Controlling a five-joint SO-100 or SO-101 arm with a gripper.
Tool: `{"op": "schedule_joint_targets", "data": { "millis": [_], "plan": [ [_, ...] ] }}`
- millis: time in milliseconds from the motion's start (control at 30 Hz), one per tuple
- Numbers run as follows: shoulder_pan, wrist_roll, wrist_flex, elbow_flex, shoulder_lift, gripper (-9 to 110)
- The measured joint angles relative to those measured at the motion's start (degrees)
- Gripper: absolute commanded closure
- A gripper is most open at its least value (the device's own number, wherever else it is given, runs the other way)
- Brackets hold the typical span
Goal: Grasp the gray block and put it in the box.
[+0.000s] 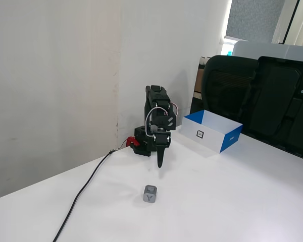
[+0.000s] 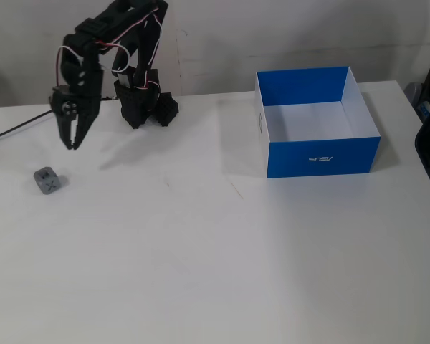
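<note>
The gray block (image 1: 150, 193), a small cube with a dark Y-like mark, lies on the white table in front of the arm; it also shows in a fixed view (image 2: 47, 180) at the far left. The black gripper (image 1: 160, 164) points down, shut and empty, above and behind the block; in a fixed view (image 2: 72, 145) its tips hang above the table, right of and beyond the block. The box (image 1: 212, 131), blue outside with a white front panel, stands to the right of the arm, open and empty (image 2: 317, 123).
The arm's base (image 2: 143, 104) is by the wall, with a black cable (image 1: 83, 191) running across the table toward the front left. Black office chairs (image 1: 262, 96) stand behind the table's right edge. The white table (image 2: 236, 265) stretches wide in front.
</note>
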Motion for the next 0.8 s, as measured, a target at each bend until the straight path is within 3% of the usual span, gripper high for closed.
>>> {"op": "schedule_joint_targets", "data": {
  "millis": [533,800],
  "plan": [
    [-6.42,0.00,-0.18,-16.00,-20.74,101],
    [-6.33,0.00,-0.18,-16.00,-20.83,90]
  ]
}}
